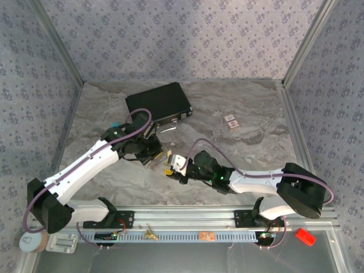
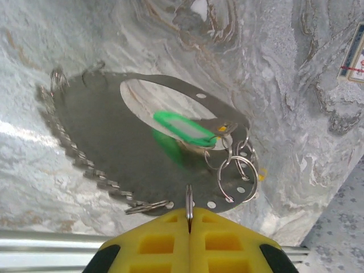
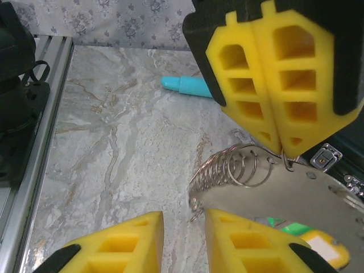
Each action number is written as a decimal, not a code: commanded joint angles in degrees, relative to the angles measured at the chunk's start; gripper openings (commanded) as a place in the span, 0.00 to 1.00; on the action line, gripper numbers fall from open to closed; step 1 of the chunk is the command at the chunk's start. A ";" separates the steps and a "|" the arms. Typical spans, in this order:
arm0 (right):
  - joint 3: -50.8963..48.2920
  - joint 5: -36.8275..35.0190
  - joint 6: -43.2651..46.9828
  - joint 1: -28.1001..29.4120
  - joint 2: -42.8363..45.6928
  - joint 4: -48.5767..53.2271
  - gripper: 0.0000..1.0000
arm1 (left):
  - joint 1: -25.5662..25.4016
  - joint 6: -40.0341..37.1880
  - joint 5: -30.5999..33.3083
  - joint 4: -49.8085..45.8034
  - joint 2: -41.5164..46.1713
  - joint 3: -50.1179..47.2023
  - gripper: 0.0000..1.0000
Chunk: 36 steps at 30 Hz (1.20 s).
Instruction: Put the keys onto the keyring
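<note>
The keyring [image 2: 114, 142] is a flat silvery oval band with punched holes and several split rings [image 3: 227, 168] along its edge, held up above the marble table. My left gripper [image 2: 189, 215] is shut on one small ring at the band's near edge; it also shows as a yellow pair of fingers [image 3: 281, 149] in the right wrist view. A green-headed key [image 2: 182, 128] hangs on the band across its opening, and a yellow-headed key [image 3: 325, 248] lies beside it. My right gripper [image 3: 183, 219] stands open under the row of rings, the lowest rings just off its right finger.
A teal stick [image 3: 185, 85] lies on the table behind the keyring. A black case [image 1: 158, 102] sits at the back, with a small white-and-pink card [image 1: 231, 121] to its right. A red object [image 1: 305, 236] lies beyond the front rail at the right.
</note>
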State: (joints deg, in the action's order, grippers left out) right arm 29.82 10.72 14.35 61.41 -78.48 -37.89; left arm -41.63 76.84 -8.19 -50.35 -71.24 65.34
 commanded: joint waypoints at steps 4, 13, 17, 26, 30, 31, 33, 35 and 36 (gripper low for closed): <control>-3.41 0.14 2.30 -2.56 4.35 -1.60 0.24 | 0.75 7.98 -5.62 1.26 2.80 -3.16 0.00; -3.46 1.36 3.66 -3.08 2.24 -6.62 0.24 | 1.63 13.04 -8.91 2.56 4.00 -4.31 0.00; -4.63 -0.96 4.65 -1.94 3.23 -7.20 0.24 | 2.06 13.93 -9.86 2.75 3.42 -4.07 0.00; -4.12 -3.48 5.42 -1.64 1.22 -9.93 0.27 | 2.20 15.36 -12.76 3.53 2.25 -3.51 0.00; -3.00 -4.78 5.43 -1.65 -0.40 -11.50 0.27 | 2.21 16.12 -13.14 3.20 2.45 -3.22 0.00; -2.85 -4.83 5.47 -1.64 -0.74 -11.71 0.27 | 2.19 16.31 -13.26 3.16 2.45 -3.34 0.00; -2.76 -4.83 5.32 -1.64 -1.33 -12.59 0.27 | 2.20 16.69 -13.68 3.32 2.50 -3.45 0.00; -2.48 -4.79 5.25 -1.60 -1.76 -13.00 0.27 | 2.20 16.96 -14.09 3.57 2.35 -3.60 0.00; -2.28 -4.65 5.12 -1.59 -2.01 -13.22 0.27 | 2.21 17.09 -14.29 3.61 2.35 -3.63 0.00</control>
State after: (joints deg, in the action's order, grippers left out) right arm 25.58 6.98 18.92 59.51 -79.83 -47.97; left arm -39.75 89.27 -19.66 -46.72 -68.95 60.38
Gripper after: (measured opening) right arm 0.274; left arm 0.042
